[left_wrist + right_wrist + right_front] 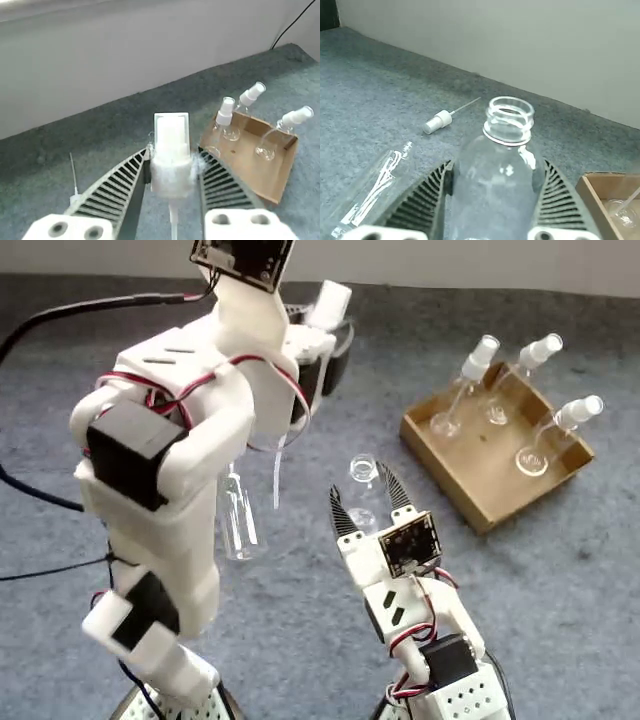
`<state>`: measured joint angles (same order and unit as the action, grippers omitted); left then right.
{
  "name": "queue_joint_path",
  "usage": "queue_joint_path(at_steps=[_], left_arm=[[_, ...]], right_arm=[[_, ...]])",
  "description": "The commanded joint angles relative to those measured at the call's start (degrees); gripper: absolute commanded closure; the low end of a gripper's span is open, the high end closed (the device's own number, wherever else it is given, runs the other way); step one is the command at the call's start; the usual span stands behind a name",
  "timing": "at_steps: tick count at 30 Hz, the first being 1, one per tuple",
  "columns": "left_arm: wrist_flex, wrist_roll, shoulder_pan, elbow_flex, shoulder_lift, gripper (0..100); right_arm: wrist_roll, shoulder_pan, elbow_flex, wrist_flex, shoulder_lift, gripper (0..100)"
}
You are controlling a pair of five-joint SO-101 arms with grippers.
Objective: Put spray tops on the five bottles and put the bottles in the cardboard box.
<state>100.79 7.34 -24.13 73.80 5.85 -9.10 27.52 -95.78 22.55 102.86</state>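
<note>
Pinching a spray top (171, 135), left gripper (173, 152) hangs top centre, high view. Right gripper (497, 169) clamps an uncapped bottle (509, 120) mid-frame; cardboard box (478, 468), right, holds three capped bottles (577, 412).

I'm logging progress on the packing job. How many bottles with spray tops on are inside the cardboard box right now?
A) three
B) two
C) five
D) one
A: three capped bottles lean inside the cardboard box, while the right gripper holds an uncapped bottle and the left gripper holds a spray top.
</note>
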Motion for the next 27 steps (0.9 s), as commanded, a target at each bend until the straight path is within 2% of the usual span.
queue_joint_path(at_steps=[1, 5, 15, 20, 27], left_arm=[[0.1, 0.4, -4.6, -13.1, -10.9, 95], [-0.4, 0.4, -6.5, -21.1, -16.1, 95], [-12.2, 0.4, -6.5, -37.0, -17.6, 95], [-11.2, 0.4, -8.9, -40.0, -17.8, 100], [-8.1, 0.4, -12.9, -40.3, -23.3, 100]], right_arm=[[-0.7, 0.8, -9.1, 0.1, 1.4, 85.7], [-0.7, 0.8, -9.1, 0.1, 1.4, 85.7], [-0.7, 0.8, -9.1, 0.2, 1.4, 85.7], [-0.7, 0.8, -9.1, 0.2, 1.4, 85.7], [-0.7, 0.8, -9.1, 0.2, 1.4, 85.7]])
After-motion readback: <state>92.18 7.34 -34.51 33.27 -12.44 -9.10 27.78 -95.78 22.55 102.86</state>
